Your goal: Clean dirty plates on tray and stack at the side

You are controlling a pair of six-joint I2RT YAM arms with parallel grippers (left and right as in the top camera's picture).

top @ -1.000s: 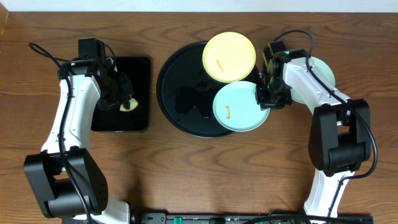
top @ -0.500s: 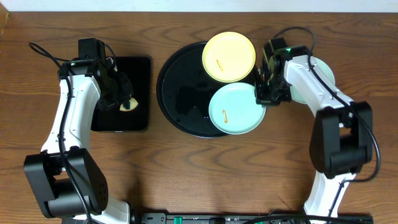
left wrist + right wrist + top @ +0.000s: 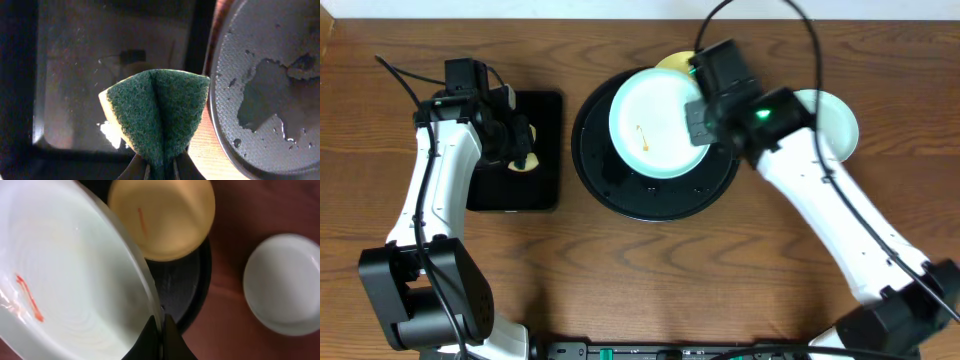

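My right gripper (image 3: 698,112) (image 3: 161,330) is shut on the rim of a pale mint-green plate (image 3: 655,122) (image 3: 70,280) with an orange smear, held lifted above the round black tray (image 3: 620,180) (image 3: 192,297). The pale yellow plate (image 3: 672,60) (image 3: 165,217), also smeared, lies on the tray's far side, mostly hidden overhead by the lifted plate. Another mint-green plate (image 3: 830,115) (image 3: 282,282) sits on the table right of the tray. My left gripper (image 3: 520,150) (image 3: 160,167) is shut on a folded green and yellow sponge (image 3: 155,112) above the rectangular black tray (image 3: 515,190).
The round tray's floor (image 3: 265,80) is wet with droplets and puddles. Brown wooden table (image 3: 640,280) surrounds both trays. Cables trail from both arms at the back.
My right gripper has lifted the mint-green plate off the tray's front right and carried it up and left over the tray's middle. The left gripper with the sponge has shifted slightly.
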